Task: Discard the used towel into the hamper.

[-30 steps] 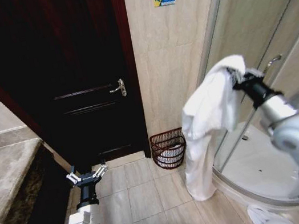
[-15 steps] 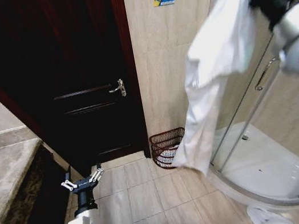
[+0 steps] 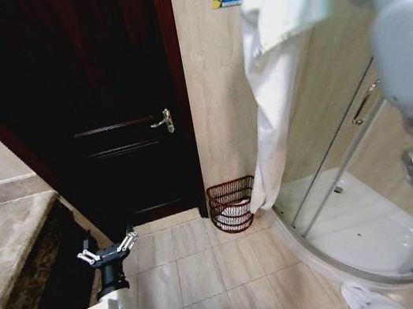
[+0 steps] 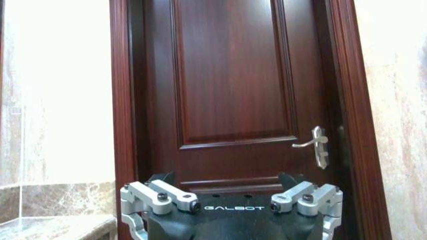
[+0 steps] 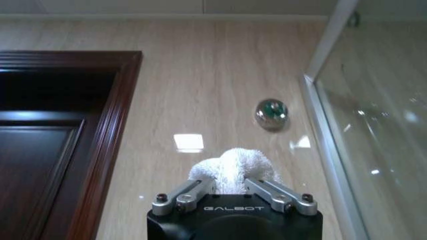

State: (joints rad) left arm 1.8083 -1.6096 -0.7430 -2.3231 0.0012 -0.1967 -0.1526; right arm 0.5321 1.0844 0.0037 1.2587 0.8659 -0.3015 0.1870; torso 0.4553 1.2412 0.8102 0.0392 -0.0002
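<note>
Towel hem hangs beside hamper rim.

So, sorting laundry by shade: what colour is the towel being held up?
White towel, plain, clearest in the head view.

I count one long white towel hanging high, and one more white cloth on the floor. There is one round reddish-brown wire basket, one dark wooden door, and two grey grippers.
</note>
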